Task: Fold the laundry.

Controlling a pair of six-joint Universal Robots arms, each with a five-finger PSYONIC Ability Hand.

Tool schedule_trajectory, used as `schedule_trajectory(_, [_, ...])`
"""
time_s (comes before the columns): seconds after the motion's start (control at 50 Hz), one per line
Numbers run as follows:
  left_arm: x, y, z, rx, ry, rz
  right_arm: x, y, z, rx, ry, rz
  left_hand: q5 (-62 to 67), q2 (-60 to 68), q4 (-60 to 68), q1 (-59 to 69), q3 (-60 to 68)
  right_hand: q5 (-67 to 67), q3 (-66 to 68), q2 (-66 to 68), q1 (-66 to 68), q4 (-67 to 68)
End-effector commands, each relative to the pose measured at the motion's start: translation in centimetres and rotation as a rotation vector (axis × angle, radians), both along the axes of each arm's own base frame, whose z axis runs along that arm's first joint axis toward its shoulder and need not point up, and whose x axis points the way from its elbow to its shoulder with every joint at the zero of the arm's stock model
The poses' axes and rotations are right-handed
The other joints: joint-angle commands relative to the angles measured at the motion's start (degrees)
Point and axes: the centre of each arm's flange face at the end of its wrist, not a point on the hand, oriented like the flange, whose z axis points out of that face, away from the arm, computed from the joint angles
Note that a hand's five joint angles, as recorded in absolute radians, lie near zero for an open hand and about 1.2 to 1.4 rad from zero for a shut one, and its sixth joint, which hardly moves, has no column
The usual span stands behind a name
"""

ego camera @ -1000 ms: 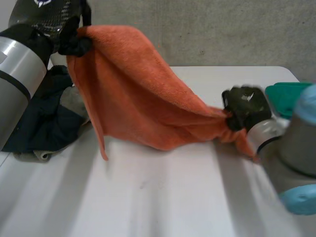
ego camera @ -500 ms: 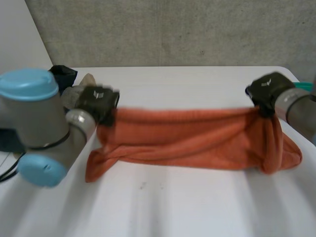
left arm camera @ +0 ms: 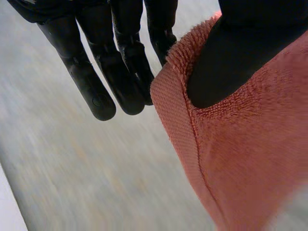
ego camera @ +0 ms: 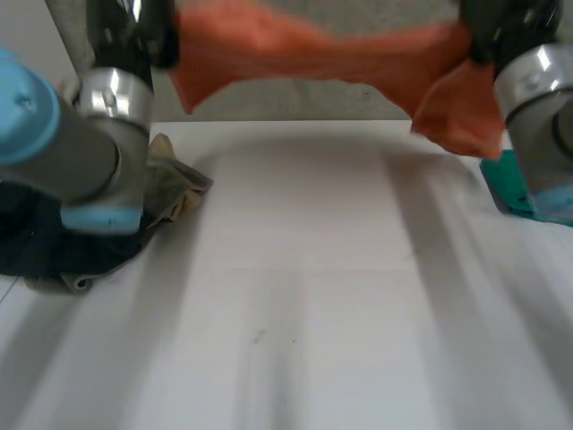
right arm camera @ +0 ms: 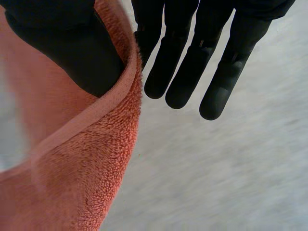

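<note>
High at 12 o'clock above the white table (ego camera: 313, 296), I held the orange towel (ego camera: 340, 54) stretched between both hands, clear of the tabletop. My left hand (ego camera: 143, 31) pinched its hemmed edge at 11 o'clock, thumb against fingers; my right hand (ego camera: 501, 22) clamped the other end at 1 o'clock likewise, a corner drooping below it. At 9 o'clock lay a dark clothes pile (ego camera: 45, 260) with a beige cloth (ego camera: 175, 184) against it. At 3 o'clock sat a teal object (ego camera: 506, 184); I could not tell whether it was a container.
</note>
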Motion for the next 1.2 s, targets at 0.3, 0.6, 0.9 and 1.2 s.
schedule_trajectory(0.3, [4.4, 9.2, -17.1, 0.619, -0.489, 0.028, 0.0, 4.5, -19.7, 0.644, 0.225, 0.045, -10.58, -12.77, -12.81, -8.75, -12.55, 12.7, 11.63, 12.29, 14.89, 11.22])
schedule_trajectory(0.6, [3.1, 10.4, -8.0, 0.538, -0.465, -0.025, 0.8, 8.2, -19.9, 0.66, 0.244, 0.105, -48.32, -50.51, -50.55, -46.49, -50.29, 12.7, 11.63, 12.29, 14.89, 11.22])
schedule_trajectory(0.9, [-3.0, 6.4, -15.7, 0.814, -0.657, -0.178, 0.7, 9.9, -21.2, 0.704, 0.267, 0.122, -35.72, -37.92, -37.95, -33.9, -37.69, 12.7, 11.63, 12.29, 14.89, 11.22])
schedule_trajectory(1.2, [-3.1, 6.4, -17.5, 0.868, -0.676, -0.236, 0.4, 9.5, -20.7, 0.684, 0.254, 0.106, 13.28, 11.08, 11.04, 15.1, 11.31, 12.7, 11.63, 12.29, 14.89, 11.22])
